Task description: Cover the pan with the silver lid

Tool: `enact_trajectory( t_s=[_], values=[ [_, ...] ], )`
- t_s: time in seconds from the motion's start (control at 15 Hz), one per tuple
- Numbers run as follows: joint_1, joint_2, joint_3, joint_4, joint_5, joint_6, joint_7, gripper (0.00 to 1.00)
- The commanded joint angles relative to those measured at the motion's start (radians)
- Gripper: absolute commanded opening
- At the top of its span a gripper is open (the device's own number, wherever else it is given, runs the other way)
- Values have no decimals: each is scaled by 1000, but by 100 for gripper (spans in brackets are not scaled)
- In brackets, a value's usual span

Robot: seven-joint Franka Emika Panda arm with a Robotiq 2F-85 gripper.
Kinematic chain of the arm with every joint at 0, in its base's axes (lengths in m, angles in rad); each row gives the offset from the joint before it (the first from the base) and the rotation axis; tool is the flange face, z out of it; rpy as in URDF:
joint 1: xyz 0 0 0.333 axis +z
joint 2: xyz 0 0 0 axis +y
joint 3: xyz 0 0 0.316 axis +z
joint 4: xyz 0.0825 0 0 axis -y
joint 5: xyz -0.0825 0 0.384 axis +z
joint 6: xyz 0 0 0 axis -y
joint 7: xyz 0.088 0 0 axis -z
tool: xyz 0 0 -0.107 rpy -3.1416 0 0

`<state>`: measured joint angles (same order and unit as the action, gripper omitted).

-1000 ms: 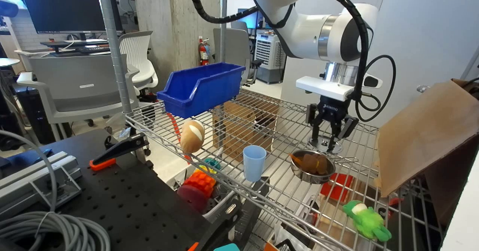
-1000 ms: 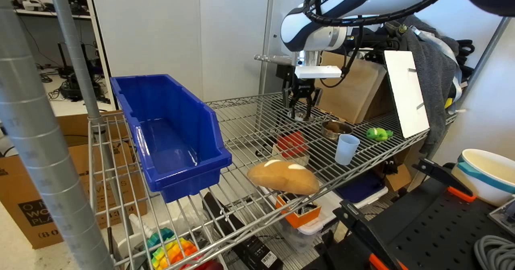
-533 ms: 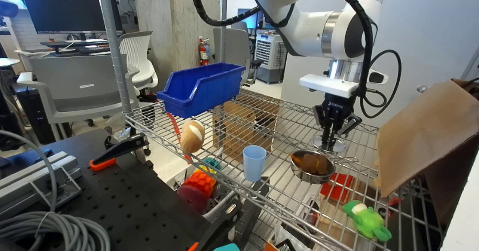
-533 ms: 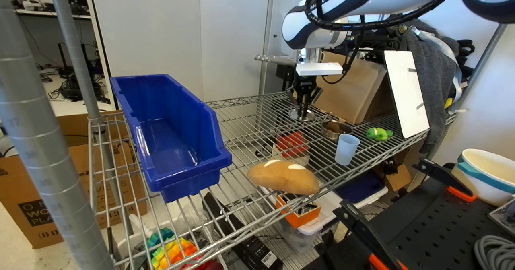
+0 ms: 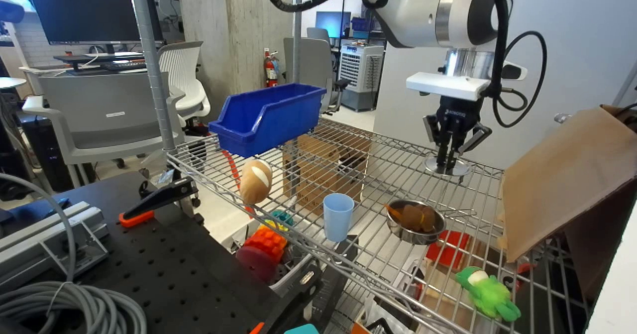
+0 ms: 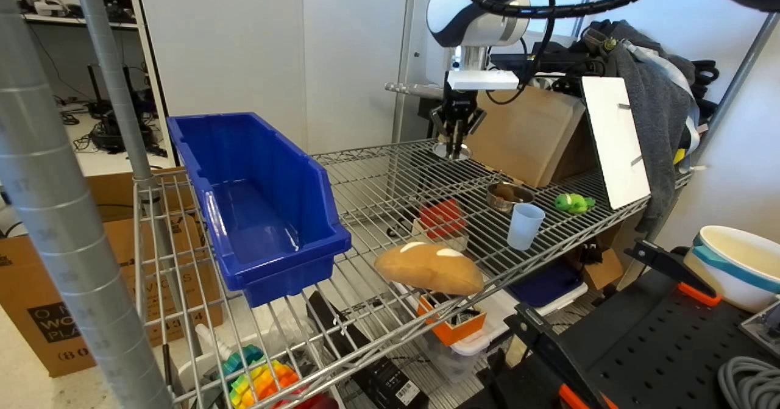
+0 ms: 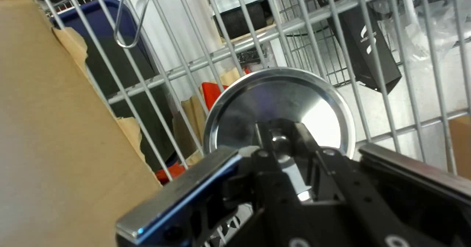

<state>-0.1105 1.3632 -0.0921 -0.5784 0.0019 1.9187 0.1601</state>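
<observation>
Now the black gripper (image 5: 445, 163), pinching the round silver metal lid (image 7: 279, 100), lifts higher, likely to clear the nearer round silver metal pan (image 5: 411, 236).

Open air lies over the pan (image 5: 415, 238), a cup (image 5: 338, 218) standing near.
</observation>
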Motion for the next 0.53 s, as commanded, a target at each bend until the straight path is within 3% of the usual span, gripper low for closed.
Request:
enact_trajectory(
  t_s=[0.0,0.27,0.47],
  values=[
    [-13,-91,13,-53,10,-150,-39,5],
    [-23,-133,2,-103,0,-287,-61,5],
    [-25,-152,-5,-163,-9,-284,-78,5]
  ],
)
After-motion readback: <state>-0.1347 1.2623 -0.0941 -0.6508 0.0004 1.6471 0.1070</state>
